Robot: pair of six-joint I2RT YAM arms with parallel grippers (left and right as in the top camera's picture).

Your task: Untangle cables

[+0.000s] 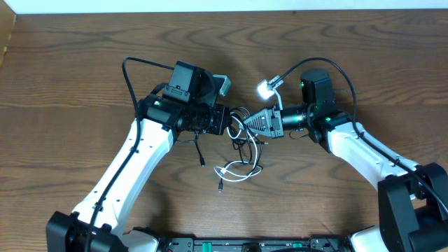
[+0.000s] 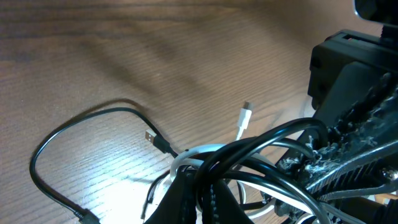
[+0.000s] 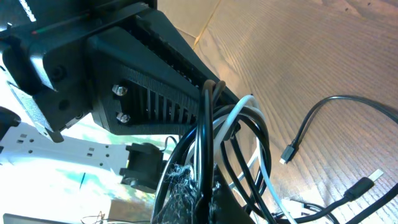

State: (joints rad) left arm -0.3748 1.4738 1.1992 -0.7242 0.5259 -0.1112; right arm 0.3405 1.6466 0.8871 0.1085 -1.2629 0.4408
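- Left fingers (image 1: 228, 120) and right fingers (image 1: 248, 124), nearly touching, each pinched the tangled cables (image 1: 241, 135).
- White cable (image 1: 235, 171) loops and a black cable (image 1: 200, 154) end lay beside them, well apart from every tabletop (image 1: 84, 63) edge.

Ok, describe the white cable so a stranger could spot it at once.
On the brown wooden table, find the tangle between the left end effector and the right end effector. The thin white cord spills from it in loose loops toward the robot's base; unlike the thin black cord beside it, it is pale.
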